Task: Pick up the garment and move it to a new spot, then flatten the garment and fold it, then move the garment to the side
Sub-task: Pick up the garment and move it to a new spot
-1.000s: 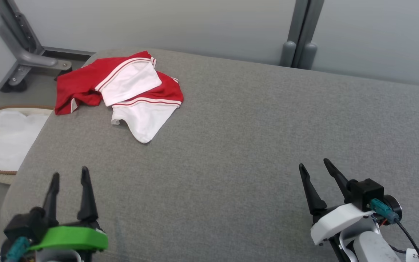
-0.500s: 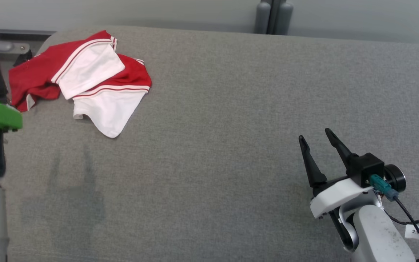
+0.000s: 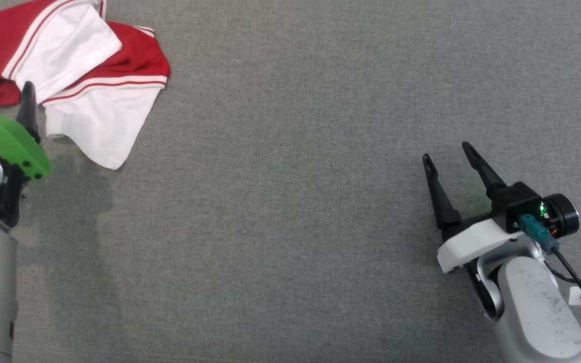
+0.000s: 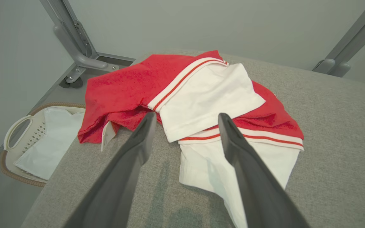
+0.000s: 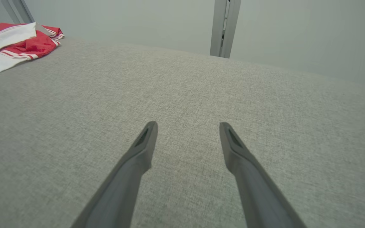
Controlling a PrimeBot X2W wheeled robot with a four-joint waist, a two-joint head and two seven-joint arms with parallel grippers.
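Garment (image 3: 94,116), red and white with striped trim, lies crumpled at far left corner of grey padded surface (image 3: 295,201). Left gripper (image 4: 186,115) hovers at garment's near side, fingers spread wide, nothing between them, tips aimed at white panel; contact with cloth unclear. Right gripper (image 3: 447,151) at near right, well apart from garment, fingers wide, empty, over bare surface. Pale basket (image 4: 11,139) holding white cloth sits on floor beyond left edge.
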